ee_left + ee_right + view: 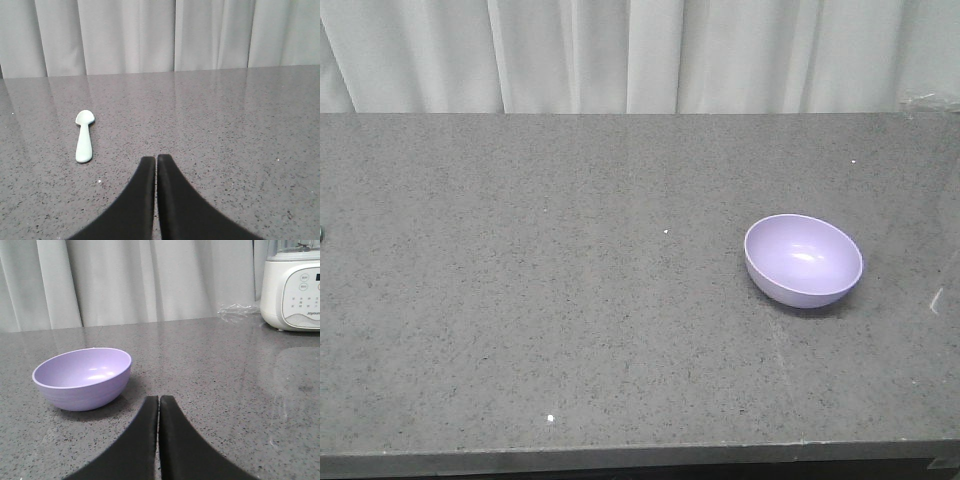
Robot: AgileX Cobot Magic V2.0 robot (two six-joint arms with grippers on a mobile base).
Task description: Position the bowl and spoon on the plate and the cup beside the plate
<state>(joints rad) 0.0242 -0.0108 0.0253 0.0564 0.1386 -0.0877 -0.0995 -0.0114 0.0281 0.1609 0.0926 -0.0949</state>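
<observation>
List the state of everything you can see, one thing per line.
Bowl: upright, empty, on the counter, not held.
Spoon: lying flat on the counter, untouched.
Left gripper: shut, empty.
Right gripper: shut, empty.
Appliance: upright at the counter's back edge.

Grey speckled stone countertop (570, 300); pale pleated curtain (640, 50) behind; white blender base (292, 290) far right.
</observation>
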